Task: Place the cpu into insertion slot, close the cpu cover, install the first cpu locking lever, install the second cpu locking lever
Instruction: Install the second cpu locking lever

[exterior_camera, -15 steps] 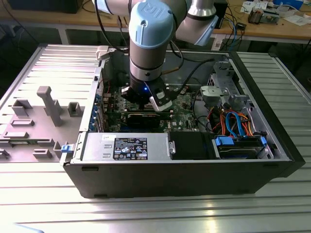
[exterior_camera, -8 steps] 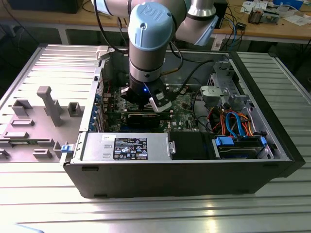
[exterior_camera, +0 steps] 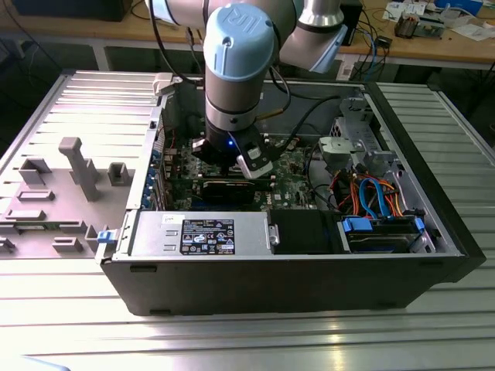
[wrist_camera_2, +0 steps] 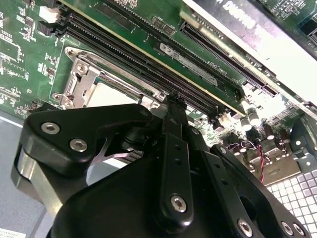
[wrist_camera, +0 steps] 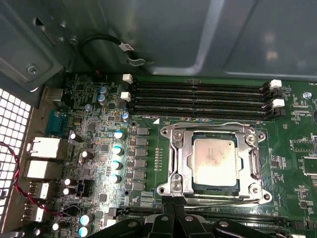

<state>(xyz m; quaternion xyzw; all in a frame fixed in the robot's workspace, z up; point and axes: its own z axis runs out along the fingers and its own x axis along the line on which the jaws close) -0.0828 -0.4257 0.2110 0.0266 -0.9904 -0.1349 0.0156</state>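
We count one cpu [wrist_camera: 214, 159], one insertion slot [wrist_camera: 171, 184] and one cpu cover [wrist_camera: 181, 163] on the motherboard [wrist_camera: 143, 148]. The cpu lies flat, silver top up, seated inside the slot, and the cover's frame lies down around it. In the first wrist view four long memory slots [wrist_camera: 198, 99] run side by side at the socket's 12 o'clock, and we count a row of four silver-topped capacitors [wrist_camera: 118, 149] toward its 9 o'clock. There is one gripper [wrist_camera: 173, 224], its black fingers [wrist_camera: 168, 218] drawn together with nothing between them; they sit at about 6 o'clock of the socket, just beside its rim, with the cpu apart from them. In the exterior view the arm [exterior_camera: 236, 69] reaches down into the open computer case [exterior_camera: 294, 270].
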